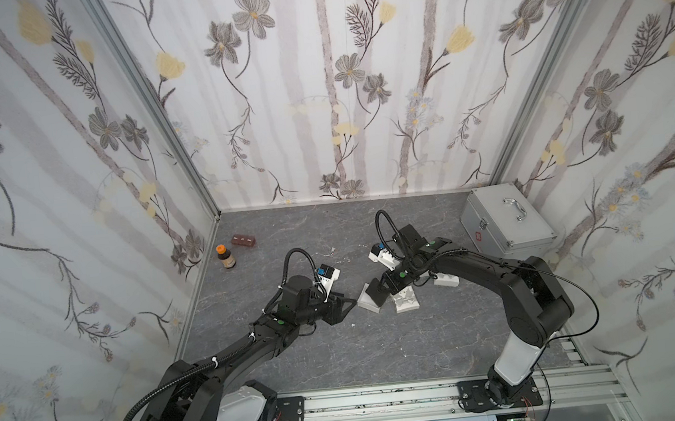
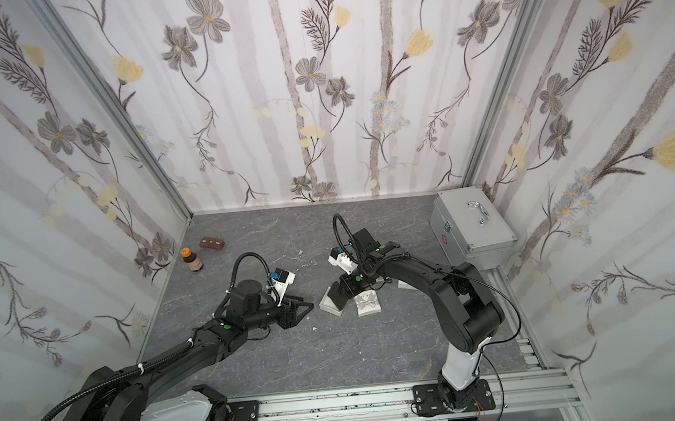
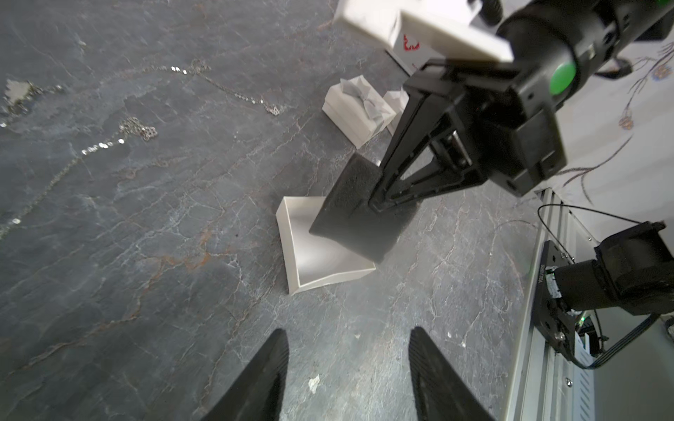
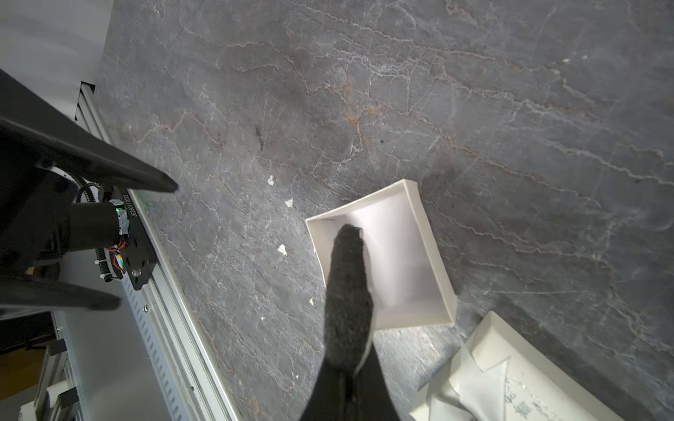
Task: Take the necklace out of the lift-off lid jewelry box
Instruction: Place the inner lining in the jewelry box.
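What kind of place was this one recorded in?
Probably a staged robot test cell, not a home: floral wallpaper panels in aluminium framing, a stone-print tabletop, and a mounting rail along the front.

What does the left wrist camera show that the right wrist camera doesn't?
Only the left wrist: a thin silver chain necklace lying loose on the tabletop. Only the right wrist: the left arm's black mounting plate. Both: the open white cardboard box and the black foam pad pinched in the right end effector.
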Robot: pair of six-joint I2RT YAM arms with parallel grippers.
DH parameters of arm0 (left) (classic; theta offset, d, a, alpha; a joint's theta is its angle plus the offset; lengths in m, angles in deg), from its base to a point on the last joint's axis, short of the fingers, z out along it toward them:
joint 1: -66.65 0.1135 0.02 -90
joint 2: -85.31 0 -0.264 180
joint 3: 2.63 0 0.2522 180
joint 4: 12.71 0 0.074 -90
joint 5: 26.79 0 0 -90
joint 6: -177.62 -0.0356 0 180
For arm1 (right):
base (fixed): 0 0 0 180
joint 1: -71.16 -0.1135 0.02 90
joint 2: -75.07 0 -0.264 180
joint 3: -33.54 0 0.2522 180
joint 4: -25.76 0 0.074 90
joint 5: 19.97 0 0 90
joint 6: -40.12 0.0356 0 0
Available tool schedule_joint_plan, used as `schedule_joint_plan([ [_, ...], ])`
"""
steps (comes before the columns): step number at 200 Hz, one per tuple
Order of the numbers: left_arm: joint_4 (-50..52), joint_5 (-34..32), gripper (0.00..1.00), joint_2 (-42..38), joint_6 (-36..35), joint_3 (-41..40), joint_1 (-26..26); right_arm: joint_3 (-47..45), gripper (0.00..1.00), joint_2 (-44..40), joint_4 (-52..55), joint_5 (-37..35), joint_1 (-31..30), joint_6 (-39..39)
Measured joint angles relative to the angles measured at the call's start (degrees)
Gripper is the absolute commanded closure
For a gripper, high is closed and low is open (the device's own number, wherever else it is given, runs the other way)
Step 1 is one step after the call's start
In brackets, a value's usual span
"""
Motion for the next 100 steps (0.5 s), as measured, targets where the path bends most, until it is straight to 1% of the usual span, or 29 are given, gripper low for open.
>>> schedule_joint_plan([
  [26,-2.7,-0.6,0.56,5.6,0.2,-0.4,-1.7,1.9,1.0,2.5,0.9,-0.5,-0.1,0.0],
  [46,-5.5,-0.5,0.59,10.3,0.8,-0.5,-2.3,3.2,1.0,4.0,1.6,-0.8,-0.3,0.0],
  [57,-7.3,-0.5,0.62,12.9,1.4,-0.4,-2.4,3.7,1.0,4.6,2.1,-0.9,-0.5,0.0],
  [85,-11.1,-0.5,0.69,19.2,3.6,1.6,-2.9,4.1,1.0,5.6,2.8,-0.9,-0.8,0.0],
  [100,-13.4,-0.6,0.71,21.9,4.7,2.6,-3.3,4.1,1.0,6.0,2.8,-1.1,-1.0,0.0],
])
